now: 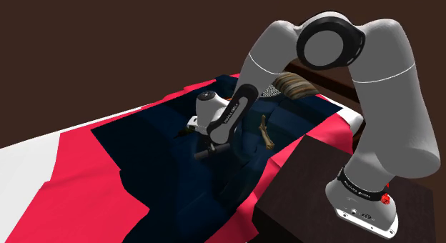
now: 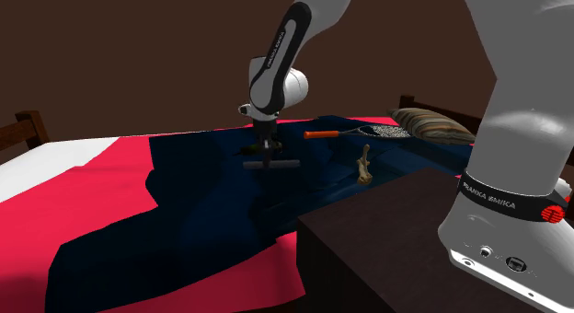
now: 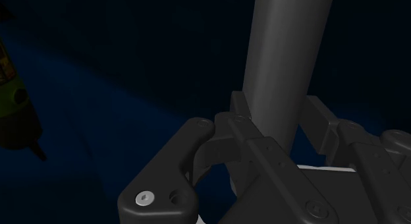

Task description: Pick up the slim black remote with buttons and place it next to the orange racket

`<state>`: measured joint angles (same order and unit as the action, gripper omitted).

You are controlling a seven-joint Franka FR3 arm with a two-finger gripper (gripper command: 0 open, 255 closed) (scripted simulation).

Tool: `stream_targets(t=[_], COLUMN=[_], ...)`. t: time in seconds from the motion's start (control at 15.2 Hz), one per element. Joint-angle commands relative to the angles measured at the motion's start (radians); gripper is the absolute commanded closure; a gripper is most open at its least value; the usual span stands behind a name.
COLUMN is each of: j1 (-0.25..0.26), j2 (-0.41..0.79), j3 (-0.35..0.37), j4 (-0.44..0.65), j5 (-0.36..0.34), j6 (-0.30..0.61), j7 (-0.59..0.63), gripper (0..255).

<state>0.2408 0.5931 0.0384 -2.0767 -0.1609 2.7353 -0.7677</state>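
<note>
Holding the slim dark remote crosswise in the black gripper, over the dark blue blanket.
Clasps its flat sides between narrowed fingers; cannot tell whether it touches the cloth. Finds the orange-handled racket apart, farther back toward the second exterior view's right, netted head near a striped pillow. Shows a tan bone-shaped piece between racket and dark stand, red bedspread beneath the blanket.

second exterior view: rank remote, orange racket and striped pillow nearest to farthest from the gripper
1. remote, clasped in the gripper.
2. orange racket, on the dark blue blanket, toward the view's right.
3. striped pillow, farther right, past the racket's head.
</note>
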Motion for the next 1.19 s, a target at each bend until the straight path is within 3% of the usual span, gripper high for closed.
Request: stream_targets(t=[0.0,0.59,1.12], j1=[-0.003,-0.014,-0.176], j2=[-0.023,-0.124,-0.205], j3=[0.004,0.019,0.006], j4=[-0.006,-0.026,-0.172], j5=[0.003,0.019,0.049], j6=[-0.018,-0.098,-0.025], j7=[-0.003,-0.019,-0.213], gripper=[255,255,255])
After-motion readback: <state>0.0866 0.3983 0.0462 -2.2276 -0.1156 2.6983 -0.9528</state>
